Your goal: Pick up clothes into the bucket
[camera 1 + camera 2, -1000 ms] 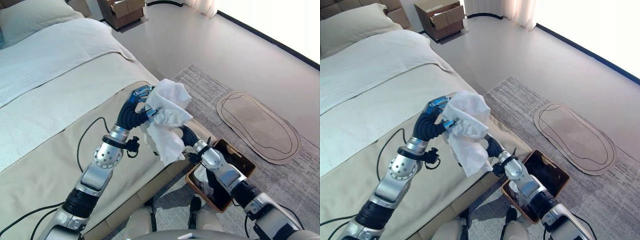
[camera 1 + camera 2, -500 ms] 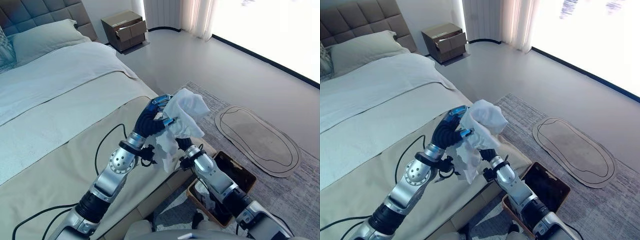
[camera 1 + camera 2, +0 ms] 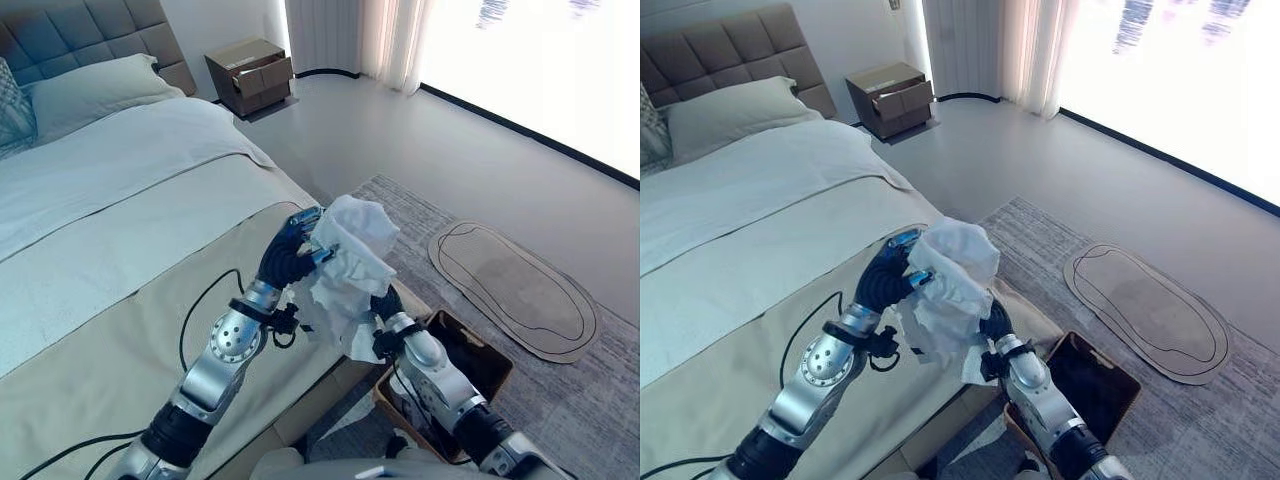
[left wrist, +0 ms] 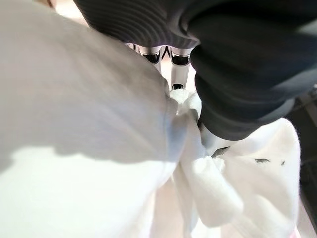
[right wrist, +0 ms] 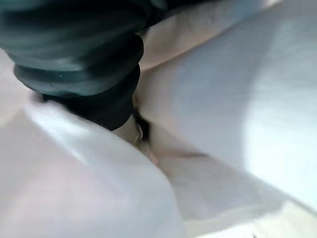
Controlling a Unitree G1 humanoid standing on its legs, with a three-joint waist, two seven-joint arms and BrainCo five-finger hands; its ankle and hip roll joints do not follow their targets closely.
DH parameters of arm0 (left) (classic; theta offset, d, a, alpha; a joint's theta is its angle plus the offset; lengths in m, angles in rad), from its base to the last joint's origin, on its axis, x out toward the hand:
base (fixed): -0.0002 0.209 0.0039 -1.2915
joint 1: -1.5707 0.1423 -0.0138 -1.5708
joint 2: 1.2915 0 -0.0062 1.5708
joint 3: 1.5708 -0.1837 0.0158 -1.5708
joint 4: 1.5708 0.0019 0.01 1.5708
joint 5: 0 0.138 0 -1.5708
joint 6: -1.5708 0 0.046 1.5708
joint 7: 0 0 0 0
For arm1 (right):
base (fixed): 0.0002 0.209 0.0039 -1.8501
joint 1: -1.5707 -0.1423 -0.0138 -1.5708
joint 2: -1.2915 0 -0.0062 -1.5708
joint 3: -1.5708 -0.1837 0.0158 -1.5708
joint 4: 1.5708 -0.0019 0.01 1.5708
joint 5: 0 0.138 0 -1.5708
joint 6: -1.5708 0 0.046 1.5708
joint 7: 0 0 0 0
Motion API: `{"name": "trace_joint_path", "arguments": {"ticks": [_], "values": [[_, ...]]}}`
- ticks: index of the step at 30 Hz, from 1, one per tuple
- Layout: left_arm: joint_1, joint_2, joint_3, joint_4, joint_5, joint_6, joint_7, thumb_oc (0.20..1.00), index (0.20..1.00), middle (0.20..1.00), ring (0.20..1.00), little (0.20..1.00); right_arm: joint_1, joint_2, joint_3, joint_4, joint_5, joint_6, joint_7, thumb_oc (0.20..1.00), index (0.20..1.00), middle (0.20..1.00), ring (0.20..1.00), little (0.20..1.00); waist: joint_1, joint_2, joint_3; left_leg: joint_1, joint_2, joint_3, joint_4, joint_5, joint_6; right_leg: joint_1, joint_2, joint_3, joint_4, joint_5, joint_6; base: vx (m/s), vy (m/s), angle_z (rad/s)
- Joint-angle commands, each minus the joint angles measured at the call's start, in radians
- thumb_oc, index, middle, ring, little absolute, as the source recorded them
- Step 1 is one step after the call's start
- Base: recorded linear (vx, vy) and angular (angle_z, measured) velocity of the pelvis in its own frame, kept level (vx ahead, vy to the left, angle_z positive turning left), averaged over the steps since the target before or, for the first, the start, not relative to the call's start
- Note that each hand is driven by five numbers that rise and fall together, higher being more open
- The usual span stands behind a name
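Observation:
A crumpled white cloth hangs in the air over the bed's near corner, between my two hands. My left hand is at its left side with fingers curled into the fabric; in the left wrist view the dark fingertips press into the cloth. My right hand is under the cloth's lower right, its fingers buried in the folds. The brown basket stands on the rug beside the bed, below and to the right of the cloth, with some white cloth inside.
The bed with a beige cover takes up the left side. A grey rug lies to the right with an oval mat on it. A nightstand stands by the far wall.
The camera has tilted up, showing more of the room. Both hands still hold the white cloth up over the bed's corner; it has bunched tighter and sits a little higher than half a second ago.

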Motion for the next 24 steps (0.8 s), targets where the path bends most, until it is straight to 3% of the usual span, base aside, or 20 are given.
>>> {"name": "trace_joint_path", "arguments": {"ticks": [1,5,6,7,15,20,24], "values": [[0.022,0.018,0.117,-0.054,-0.012,-0.074,0.031,0.200,0.200,0.200,0.200,0.200,0.013,0.018,-0.095,-0.048,0.105,-0.075,-0.024,0.200,0.200,0.200,0.200,0.200,-0.022,-0.057,-0.018,0.044,0.010,0.021,0.030,-0.078,-0.020,0.035,-0.057,0.046,-0.136,0.138,0.076,0.00,0.001,-0.04],[0.090,0.003,0.139,0.020,0.003,-0.073,0.036,0.200,0.200,0.200,0.200,0.200,0.064,0.028,-0.176,-0.030,0.188,-0.103,-0.022,0.200,0.200,0.200,0.200,0.200,-0.028,-0.056,-0.020,0.048,0.011,0.025,0.029,-0.079,-0.019,0.039,-0.055,0.049,-0.139,0.137,0.075,0.00,-0.001,-0.01],[0.090,0.002,0.138,0.021,0.004,-0.074,0.036,0.329,0.329,0.329,0.329,0.329,0.064,0.028,-0.176,-0.030,0.189,-0.104,-0.021,0.200,0.200,0.200,0.200,0.200,-0.028,-0.056,-0.021,0.049,0.011,0.025,0.029,-0.079,-0.019,0.039,-0.055,0.049,-0.139,0.137,0.075,0.00,-0.005,-0.07],[0.110,-0.004,0.140,0.061,0.002,-0.070,0.028,1.000,1.000,1.000,1.000,1.000,0.090,0.029,-0.209,-0.042,0.230,-0.107,-0.011,0.200,0.200,0.200,0.200,0.200,-0.030,-0.057,-0.023,0.050,0.011,0.026,0.028,-0.080,-0.019,0.041,-0.055,0.049,-0.140,0.137,0.075,0.00,-0.006,-0.05],[0.153,-0.042,0.148,0.238,0.006,-0.028,-0.018,1.000,1.000,1.000,1.000,1.000,0.164,0.054,-0.332,-0.049,0.496,-0.109,0.101,0.200,0.200,0.200,0.200,0.200,-0.041,-0.063,-0.034,0.055,0.010,0.029,0.024,-0.080,-0.019,0.045,-0.051,0.053,-0.146,0.139,0.076,0.00,-0.001,-0.01],[0.181,-0.055,0.180,0.302,0.003,-0.020,-0.027,1.000,1.000,1.000,1.000,1.000,0.197,0.067,-0.416,-0.066,0.565,-0.130,0.108,0.200,0.200,0.200,0.200,0.200,-0.048,-0.063,-0.037,0.057,0.009,0.032,0.023,-0.082,-0.017,0.043,-0.049,0.057,-0.145,0.140,0.075,0.00,0.000,0.00],[0.251,-0.059,0.242,0.337,0.000,-0.020,-0.039,1.000,1.000,1.000,1.000,1.000,0.220,0.086,-0.556,-0.091,0.612,-0.180,0.075,0.200,0.200,0.200,0.200,0.200,-0.055,-0.061,-0.041,0.060,0.009,0.036,0.021,-0.084,-0.016,0.041,-0.048,0.060,-0.146,0.140,0.076,0.01,0.004,-0.03]]}}
